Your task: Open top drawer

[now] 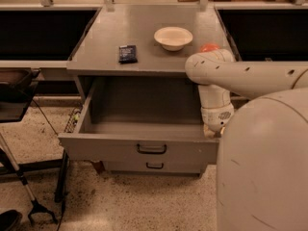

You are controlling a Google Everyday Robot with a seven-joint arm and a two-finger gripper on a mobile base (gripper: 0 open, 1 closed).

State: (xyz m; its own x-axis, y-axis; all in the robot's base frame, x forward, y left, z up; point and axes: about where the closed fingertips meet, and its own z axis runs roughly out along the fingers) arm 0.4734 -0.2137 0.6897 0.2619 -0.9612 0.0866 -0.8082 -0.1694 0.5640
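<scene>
The gripper [210, 131] is seen at the right of the middle of the frame, hanging down at the end of the white arm [240, 75]. It is placed at the right inner side of the top drawer [108, 149], just above the drawer's front edge. Most of it is hidden behind the robot's large pale body [264, 167], but it is released; it cannot be told whether the drawer is touched by it. Nothing is seen to be held.

The top drawer is found in the centre of the frame, pulled far out toward the camera. Its grey floor and side walls are exposed, and a small black handle [151, 148] is fixed in the middle of its front. A narrower grey drawer [155, 166] is seen closed below it.

On the grey cabinet top [144, 32], in the upper middle, a pale bowl [173, 37] is set upright, and its pale inside and outer wall are shown. A small dark packet [128, 53] is laid to its left, well apart from it.
</scene>
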